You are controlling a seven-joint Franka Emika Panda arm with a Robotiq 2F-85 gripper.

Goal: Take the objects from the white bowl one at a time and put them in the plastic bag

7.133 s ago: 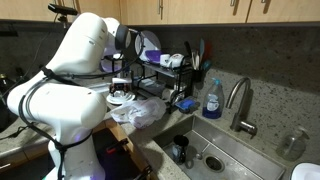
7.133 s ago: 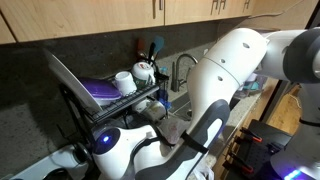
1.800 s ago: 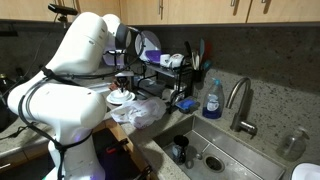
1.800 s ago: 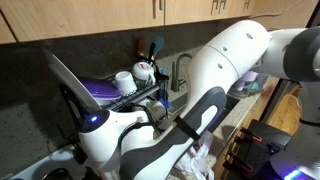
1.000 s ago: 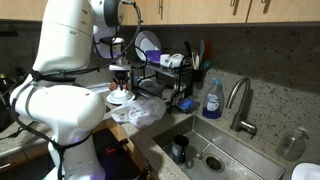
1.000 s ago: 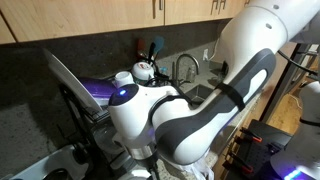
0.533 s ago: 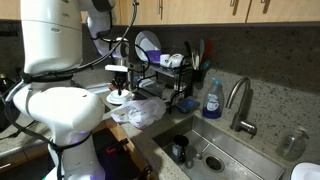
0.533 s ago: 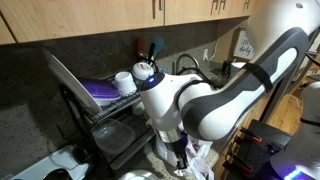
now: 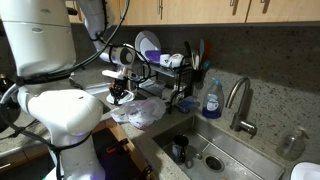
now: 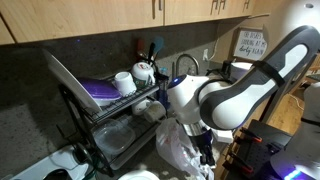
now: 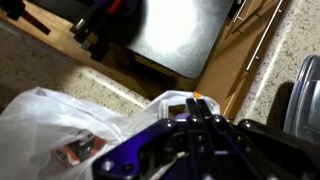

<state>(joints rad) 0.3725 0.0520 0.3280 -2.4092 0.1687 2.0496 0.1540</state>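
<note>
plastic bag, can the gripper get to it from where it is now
Probably yes. In an exterior view the gripper hangs close beside the plastic bag, with nothing standing between them. The wrist view also shows the bag close by; whether its mouth gapes wide enough is unclear.

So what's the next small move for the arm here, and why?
Probably a short sideways shift to centre the gripper over the plastic bag: in an exterior view it hangs at the bag's edge, near the white bowl. Whether the fingers hold anything is not visible.
</note>
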